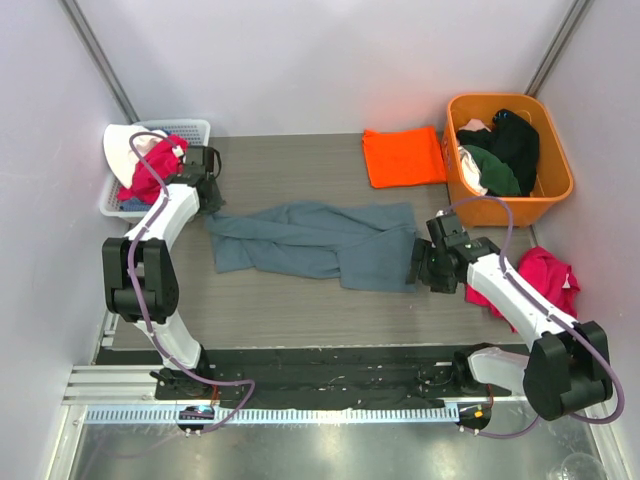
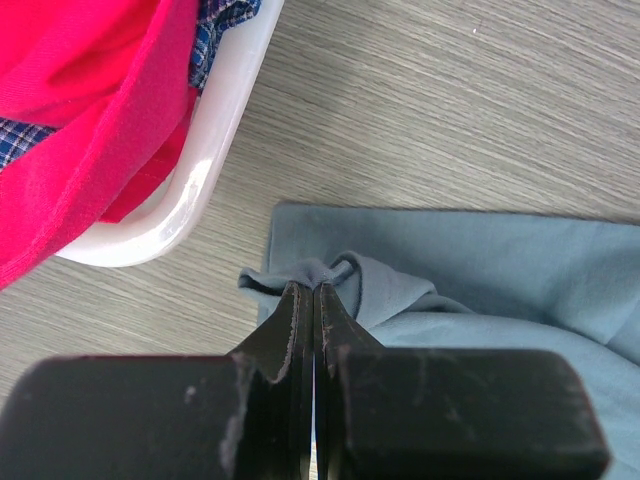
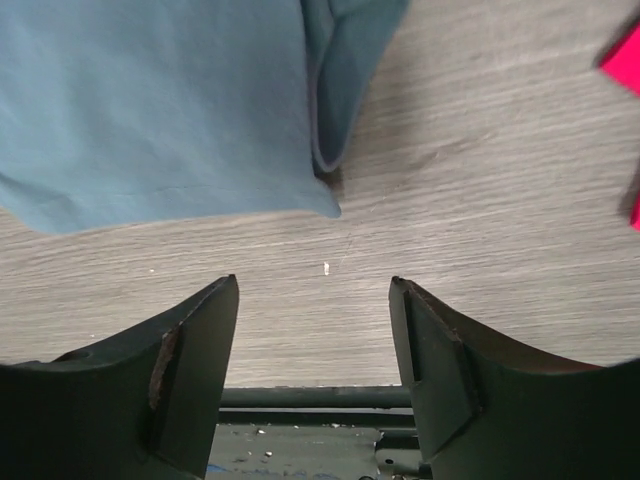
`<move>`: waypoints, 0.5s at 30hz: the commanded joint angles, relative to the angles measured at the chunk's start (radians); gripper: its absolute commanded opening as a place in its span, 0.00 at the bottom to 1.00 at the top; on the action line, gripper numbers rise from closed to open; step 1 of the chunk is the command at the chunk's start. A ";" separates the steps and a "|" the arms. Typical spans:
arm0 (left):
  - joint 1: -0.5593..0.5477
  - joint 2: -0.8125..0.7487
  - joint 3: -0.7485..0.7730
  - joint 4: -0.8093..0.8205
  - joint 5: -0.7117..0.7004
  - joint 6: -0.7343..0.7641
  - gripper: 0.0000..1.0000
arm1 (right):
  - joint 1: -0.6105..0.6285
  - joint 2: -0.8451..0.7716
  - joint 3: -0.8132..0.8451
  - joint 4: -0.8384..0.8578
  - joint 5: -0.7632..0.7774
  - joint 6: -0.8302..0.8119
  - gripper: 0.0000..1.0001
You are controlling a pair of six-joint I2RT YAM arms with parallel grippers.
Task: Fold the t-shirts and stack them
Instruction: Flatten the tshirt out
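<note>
The whole table was taken in from high above its near edge, facing down and forward toward the back wall. The left wrist view was set very close behind the left gripper, aimed down past it at the white basket and the left end of the blue-grey shirt. The right wrist view was placed low and close behind the right gripper, and the shirt was shared by all three views, only one end being caught by each wrist view.

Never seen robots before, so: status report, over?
Left end effector shut on blue-grey shirt corner. Right end effector open, empty, beside its other end. Orange shirt folded, apart behind.
</note>
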 commanded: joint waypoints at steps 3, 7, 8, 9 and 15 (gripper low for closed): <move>0.005 -0.017 -0.004 0.037 0.009 0.015 0.00 | 0.011 0.001 -0.068 0.126 0.003 0.039 0.64; 0.005 -0.019 -0.004 0.036 0.007 0.016 0.00 | 0.009 0.070 -0.086 0.214 0.003 0.032 0.63; 0.005 -0.019 -0.003 0.036 0.006 0.015 0.00 | 0.010 0.080 -0.086 0.231 0.006 0.032 0.63; 0.005 -0.019 -0.003 0.034 0.006 0.016 0.00 | 0.009 0.088 -0.088 0.240 0.005 0.024 0.63; 0.005 -0.019 -0.001 0.031 -0.005 0.022 0.00 | 0.011 0.157 -0.088 0.286 0.019 0.006 0.62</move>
